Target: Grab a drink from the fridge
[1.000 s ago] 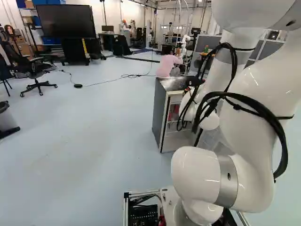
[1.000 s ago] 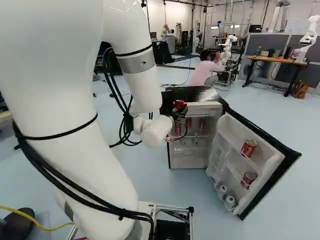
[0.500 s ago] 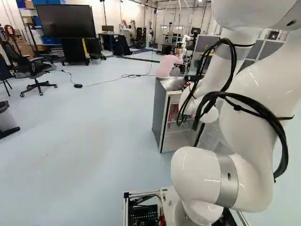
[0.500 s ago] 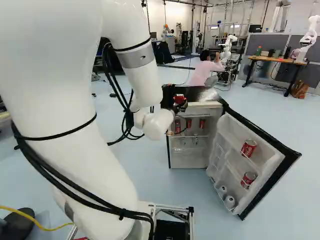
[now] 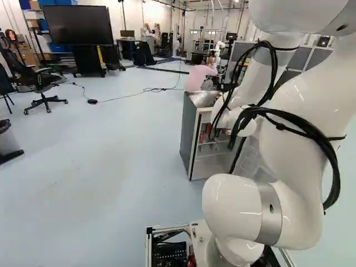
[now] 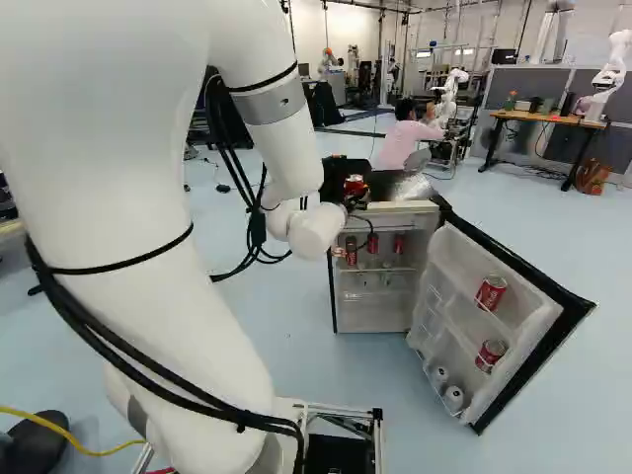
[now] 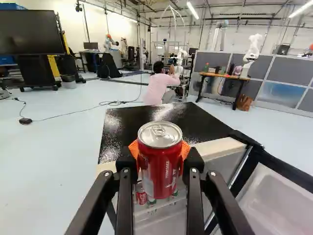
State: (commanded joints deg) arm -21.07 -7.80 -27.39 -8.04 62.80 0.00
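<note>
- The white arm point(image 6: 109, 207) carries the gripper point(image 6: 355, 190) toward the mini fridge; in the left base view it covers much of the open side, and I cannot make out the held can there.
- The mini fridge point(image 5: 188, 133) lies ahead of and below the gripper, its dark top reaching forward; the wrist view shows that top broadly.
- The fridge door point(image 6: 509, 331) hangs open, right of and below the gripper; the right base view shows its racks, the wrist view only part.
- The gripper is closed around a red soda can, an orange pad point(image 7: 185, 151) against either side.
- That red soda can point(image 7: 160, 166) is upright between the fingers, long axis near vertical, pull-tab end up; its bottom against the fridge edge is hard to judge.
- Two door cans point(image 6: 491, 293), red, sit lower right of the gripper, plain only in the right base view.
- The shelf cans point(image 6: 398, 244), red too, stand below the gripper; the held one hides part of their shelf in the wrist view.
</note>
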